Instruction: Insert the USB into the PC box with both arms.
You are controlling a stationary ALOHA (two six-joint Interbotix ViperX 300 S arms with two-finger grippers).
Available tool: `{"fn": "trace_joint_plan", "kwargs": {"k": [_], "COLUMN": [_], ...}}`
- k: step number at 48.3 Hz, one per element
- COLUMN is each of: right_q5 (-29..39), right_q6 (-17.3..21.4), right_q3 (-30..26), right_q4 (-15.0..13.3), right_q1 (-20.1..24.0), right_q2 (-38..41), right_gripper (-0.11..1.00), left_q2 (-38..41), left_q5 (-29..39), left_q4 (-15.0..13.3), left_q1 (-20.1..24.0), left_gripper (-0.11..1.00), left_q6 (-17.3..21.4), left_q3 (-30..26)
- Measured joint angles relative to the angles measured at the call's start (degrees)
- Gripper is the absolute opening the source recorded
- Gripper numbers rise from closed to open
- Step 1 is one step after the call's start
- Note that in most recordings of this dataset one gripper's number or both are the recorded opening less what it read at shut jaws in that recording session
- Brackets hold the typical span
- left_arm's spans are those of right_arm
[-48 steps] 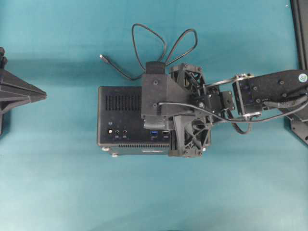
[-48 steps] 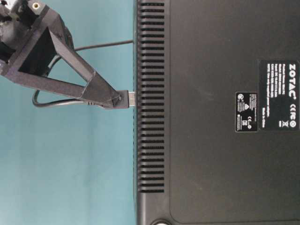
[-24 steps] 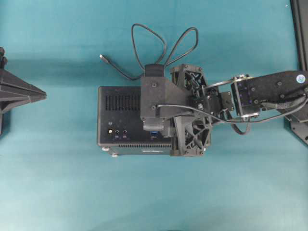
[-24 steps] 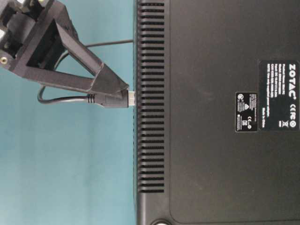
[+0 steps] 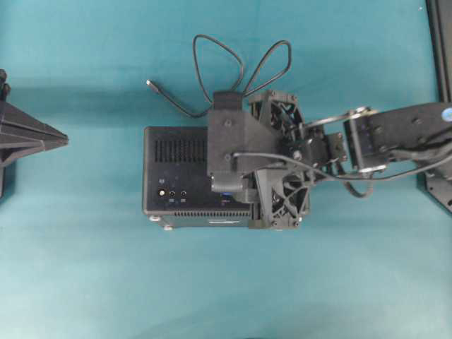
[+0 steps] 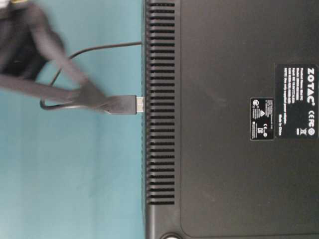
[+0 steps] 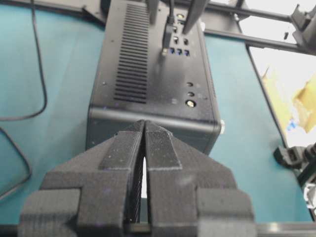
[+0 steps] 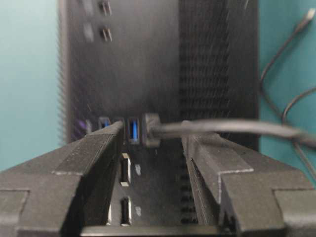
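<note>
The PC box (image 5: 176,169) lies on the teal table with its port face up; it also shows in the table-level view (image 6: 224,149). The USB cable (image 5: 212,49) loops behind it. One plug (image 6: 124,105) stands at the box's port row with its silver tip still showing, next to a blue port (image 8: 133,129). My right gripper (image 8: 154,133) is open just behind that plug (image 8: 150,129), with the cable running between its fingers; it is blurred in the table-level view (image 6: 92,94). My left gripper (image 7: 144,128) is shut and empty, short of the box's near end (image 7: 148,118).
The cable's free plug (image 5: 150,85) lies on the table behind the box's left end. The left arm (image 5: 28,138) stays at the far left edge. A black frame (image 5: 441,42) runs along the right edge.
The right gripper's fingers have come off the plug and opened. The gripper is blurred with motion in the table-level view. The plug stays at the port, now level.
</note>
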Motion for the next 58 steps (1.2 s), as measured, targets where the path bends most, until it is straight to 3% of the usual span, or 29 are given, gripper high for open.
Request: {"fn": "trace_joint_plan", "kwargs": {"k": [20, 37, 58], "right_q5": [0.8, 1.0, -0.2], "right_q6": [0.0, 0.1, 0.1], "right_q3": [-0.2, -0.2, 0.2], "right_q4": [0.0, 0.0, 0.3], "right_q1": [0.0, 0.0, -0.1], "right_q2": [0.0, 0.0, 0.0], "right_gripper": [0.46, 0.12, 0.09], "left_q2": [0.0, 0.0, -1.1], "left_q5": [-0.2, -0.9, -1.4], "left_q4": [0.0, 0.0, 0.0], "left_q1": [0.0, 0.0, 0.0], "left_gripper": [0.0, 0.0, 0.0], "left_q6": [-0.1, -0.1, -0.2], "left_q3": [0.0, -0.1, 0.2]}}
